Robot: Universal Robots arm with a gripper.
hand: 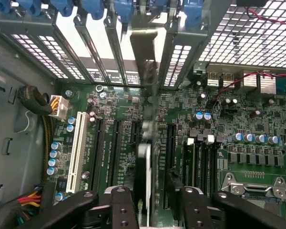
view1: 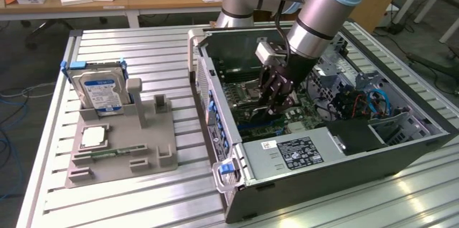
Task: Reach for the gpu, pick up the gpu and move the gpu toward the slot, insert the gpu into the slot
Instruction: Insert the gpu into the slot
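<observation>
Dark, stiff yet fragile, the gpu (hand: 144, 167) stands edge-on on the motherboard (hand: 219, 129); I'd pinch its top edge, my gripper (hand: 153, 192) parted astride it.

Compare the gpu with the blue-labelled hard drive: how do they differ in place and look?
The gpu stands on edge over the motherboard, inside the computer case; the hard drive stands outside it, in a grey holder on the table. The gpu is thin and dark with a silvery bracket; the hard drive carries a blue label. Both stand upright.
</observation>
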